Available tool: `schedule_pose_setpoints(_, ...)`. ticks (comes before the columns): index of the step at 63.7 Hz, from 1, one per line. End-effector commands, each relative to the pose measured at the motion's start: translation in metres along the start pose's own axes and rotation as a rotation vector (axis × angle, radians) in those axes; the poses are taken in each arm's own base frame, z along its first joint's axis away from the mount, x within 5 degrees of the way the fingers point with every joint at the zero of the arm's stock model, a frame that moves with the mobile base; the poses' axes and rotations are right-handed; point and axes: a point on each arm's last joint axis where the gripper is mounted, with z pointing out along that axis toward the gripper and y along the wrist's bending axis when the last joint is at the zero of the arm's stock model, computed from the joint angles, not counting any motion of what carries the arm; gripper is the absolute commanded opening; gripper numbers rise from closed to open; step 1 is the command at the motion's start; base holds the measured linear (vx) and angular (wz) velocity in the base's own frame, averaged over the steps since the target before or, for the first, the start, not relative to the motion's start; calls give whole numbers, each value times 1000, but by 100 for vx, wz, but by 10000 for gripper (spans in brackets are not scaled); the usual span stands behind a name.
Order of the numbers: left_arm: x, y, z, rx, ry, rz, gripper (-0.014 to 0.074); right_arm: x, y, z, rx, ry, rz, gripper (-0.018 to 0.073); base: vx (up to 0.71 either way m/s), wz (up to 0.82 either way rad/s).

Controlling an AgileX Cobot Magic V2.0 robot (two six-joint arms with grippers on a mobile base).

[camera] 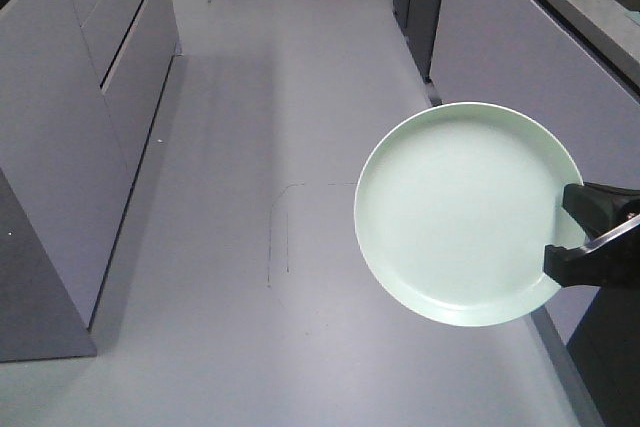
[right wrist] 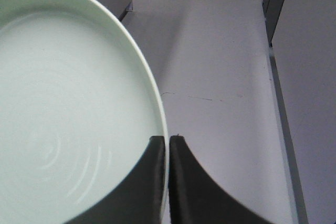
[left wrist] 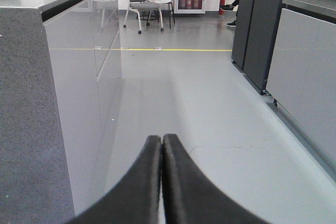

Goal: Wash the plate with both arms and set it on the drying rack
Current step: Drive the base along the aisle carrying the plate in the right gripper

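Currently right gripper (camera: 573,237) pinches plate (camera: 460,212) rim, frame right; left gripper (left wrist: 161,148) closed, empty. Glossy, stiff, probably slippery: hold rim.

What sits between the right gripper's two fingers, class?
The rim of the plate, pinched by the right gripper; the right wrist view shows it.

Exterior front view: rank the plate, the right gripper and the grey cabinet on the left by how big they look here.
1. grey cabinet: largest, though cut by the frame edge.
2. plate: held nearer the camera, so it looks inflated.
3. right gripper: smallest; only its tips on the plate rim show.
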Motion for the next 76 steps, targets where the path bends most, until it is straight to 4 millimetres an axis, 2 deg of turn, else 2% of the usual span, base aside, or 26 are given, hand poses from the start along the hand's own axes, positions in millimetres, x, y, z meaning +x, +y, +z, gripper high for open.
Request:
schedule_pose_setpoints(1, -2, -1, 0, 16, -70, -8, -6, -18, -1, -5, 10, -119, -11, -6, 12, 5)
schedule_pose_setpoints(76, -2, -1, 0, 16, -70, -8, -6, -18, -1, -5, 10, -120, -11, -6, 15, 0)
